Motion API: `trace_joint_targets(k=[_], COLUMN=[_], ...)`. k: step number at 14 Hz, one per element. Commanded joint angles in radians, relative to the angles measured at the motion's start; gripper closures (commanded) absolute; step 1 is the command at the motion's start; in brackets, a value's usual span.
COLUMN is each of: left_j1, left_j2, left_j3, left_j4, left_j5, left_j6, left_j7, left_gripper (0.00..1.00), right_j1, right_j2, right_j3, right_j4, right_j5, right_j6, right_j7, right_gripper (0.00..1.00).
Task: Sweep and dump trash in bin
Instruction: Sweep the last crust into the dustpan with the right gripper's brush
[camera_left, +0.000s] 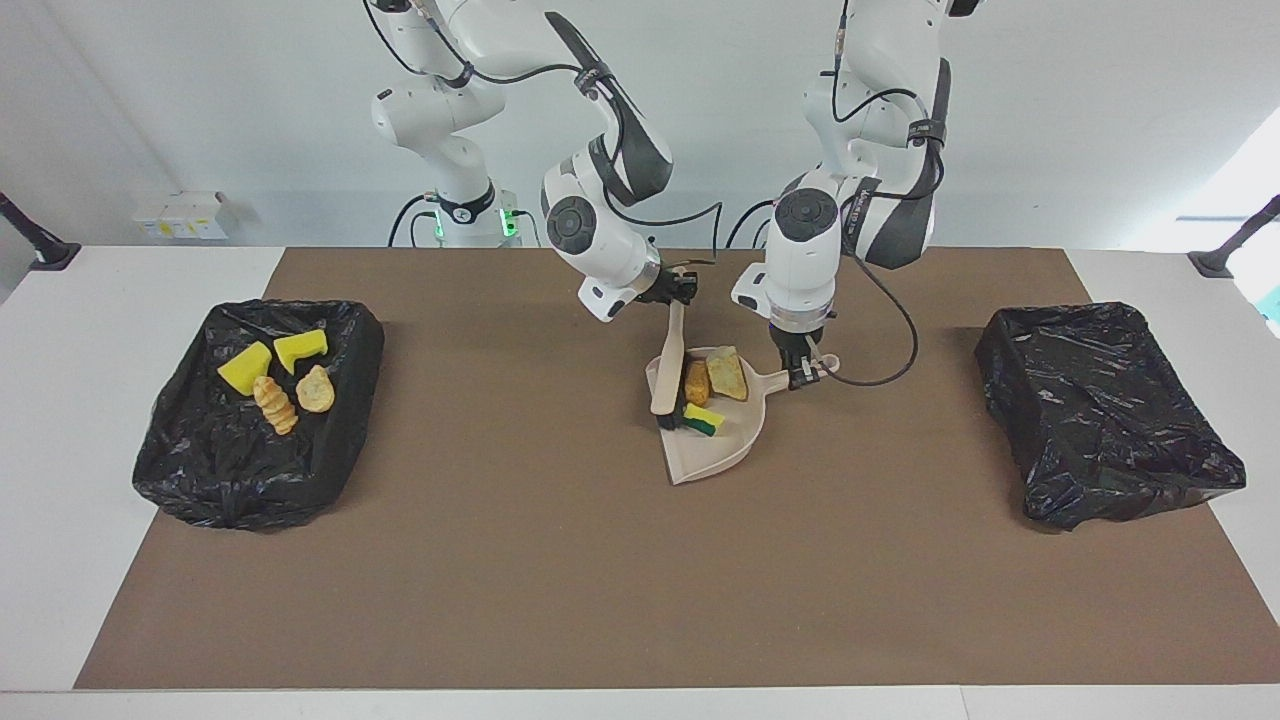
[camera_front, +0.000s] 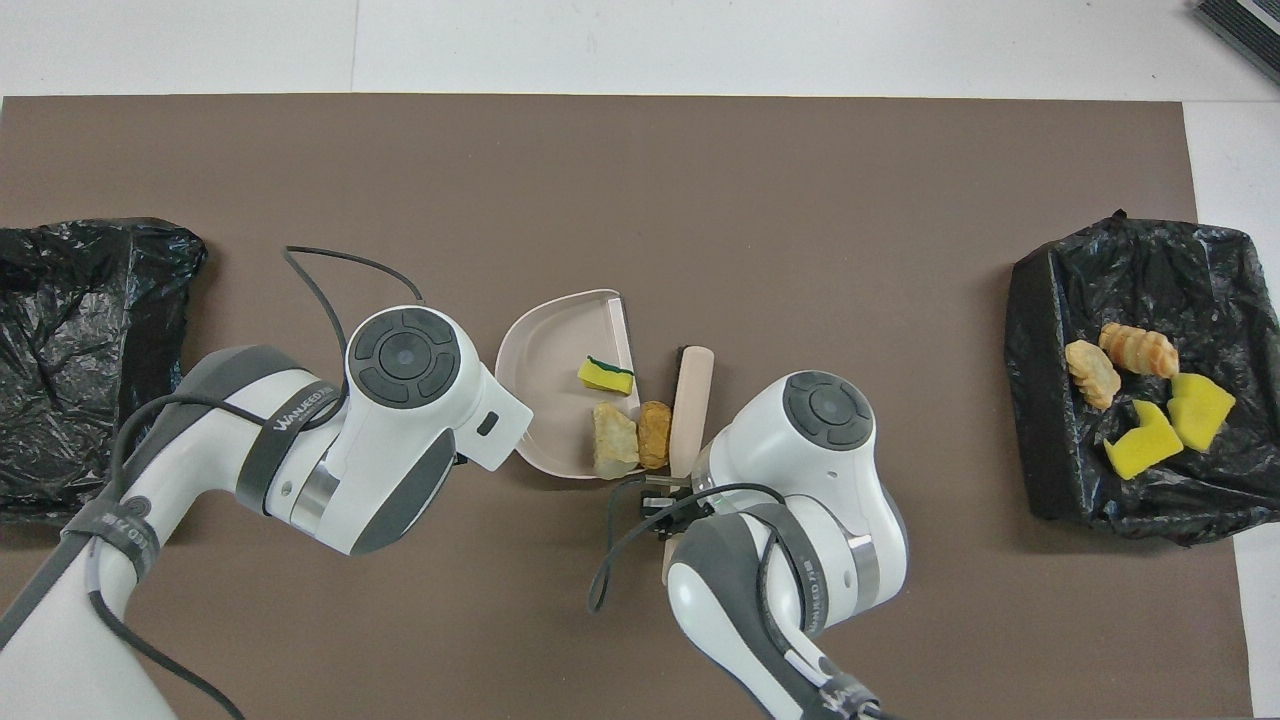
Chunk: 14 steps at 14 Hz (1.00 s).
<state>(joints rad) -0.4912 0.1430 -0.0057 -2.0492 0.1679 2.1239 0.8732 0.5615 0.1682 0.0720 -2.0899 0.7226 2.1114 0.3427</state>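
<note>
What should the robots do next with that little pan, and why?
Probably lift the brush clear, held by the right gripper. All three loose scraps already lie in the dustpan, whose handle the left gripper grips, ready to carry to a bin.
</note>
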Motion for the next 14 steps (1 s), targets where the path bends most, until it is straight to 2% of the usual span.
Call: trace_joint_targets(k=[1,4,7,10,14], left_j1=[0.025,0.051,0.071,0.132,0.222], left_j2=[-0.02,-0.016,-0.01,0.01,0.007], left_j3=[0.004,0.004,0.004,0.004,0.004], left_j4=[-0.034,-0.028,-0.014,0.024,0.101], left_j5=[0.021,0.021,0.021,0.019,0.019], left_j6=[0.024,0.028,0.019,0.01,-0.048], left_j7=[0.088,0.139,0.144,0.252,0.352], left_gripper=[1.0,1.0,1.0,1.0,1.0], right_j1=[-0.023,-0.116,-0.138,-0.117,0.021], right_j2=[-0.035,-0.094,-0.124,-0.15,-0.205], right_j3=[-0.012,-0.012,-0.012,-0.002,-0.001], right_j4=[0.005,0.008,0.016,-0.01,-0.065], right_j5=[0.002,-0.127,-0.265,-0.29,-0.29], right_j6=[-0.084,-0.221,-0.306,-0.3,-0.264], right_j7=[-0.034,-0.028,-0.025,0.033,0.169], right_gripper=[1.0,1.0,1.0,1.0,1.0])
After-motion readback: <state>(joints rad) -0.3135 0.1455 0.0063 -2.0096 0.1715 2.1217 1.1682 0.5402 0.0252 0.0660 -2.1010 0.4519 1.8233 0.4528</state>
